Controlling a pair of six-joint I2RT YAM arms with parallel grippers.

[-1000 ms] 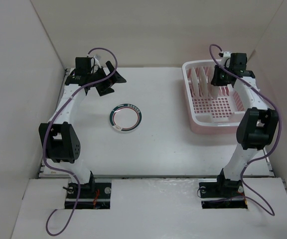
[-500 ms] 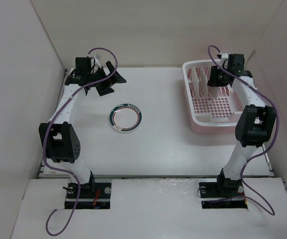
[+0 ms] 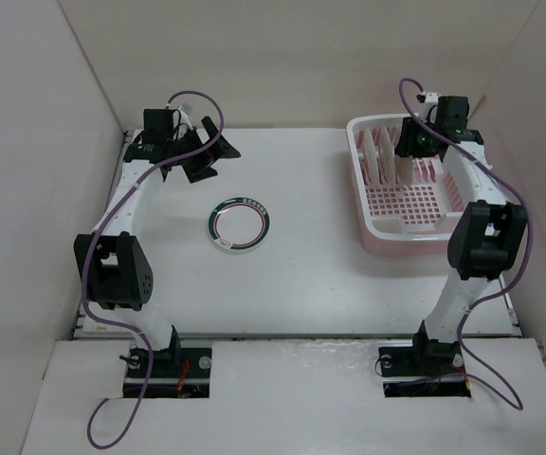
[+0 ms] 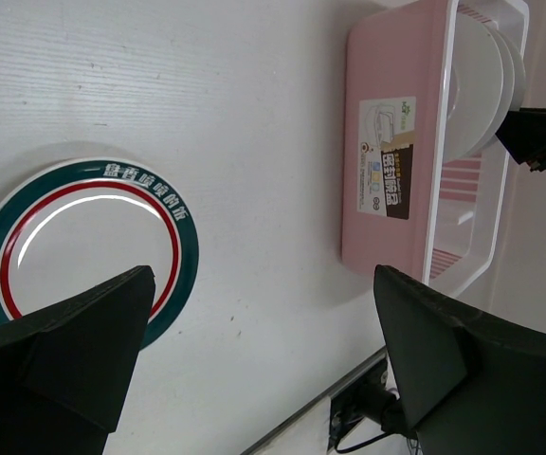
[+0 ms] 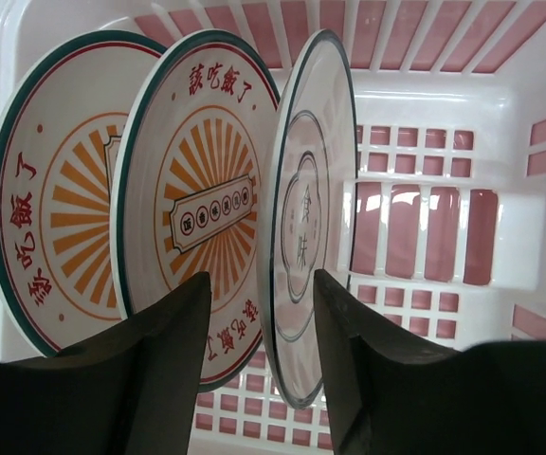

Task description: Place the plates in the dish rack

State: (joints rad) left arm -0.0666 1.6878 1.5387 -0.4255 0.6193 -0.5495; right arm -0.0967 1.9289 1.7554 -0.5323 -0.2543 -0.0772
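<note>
Three plates stand on edge in the pink dish rack (image 3: 401,237): two with orange sunbursts (image 5: 55,218) (image 5: 197,199) and one with a thin dark ring (image 5: 306,237). My right gripper (image 5: 260,280) hangs over the rack's far end (image 3: 413,147). It is open, its fingers straddling the ring plate's rim with a gap on the left side. A fourth plate with a dark green rim (image 3: 239,222) lies flat mid-table. My left gripper (image 3: 207,152) hovers wide open behind it, holding nothing, and in its wrist view (image 4: 262,284) the plate (image 4: 83,237) sits at lower left.
The rack (image 4: 387,142) occupies the table's far right corner, near the right wall. White walls enclose the table on three sides. The rack floor (image 5: 425,284) right of the standing plates holds nothing.
My right gripper's jaws have spread apart, letting go of the ring plate, which stays upright in the rack. The wrist shifted slightly. The left arm has not moved.
</note>
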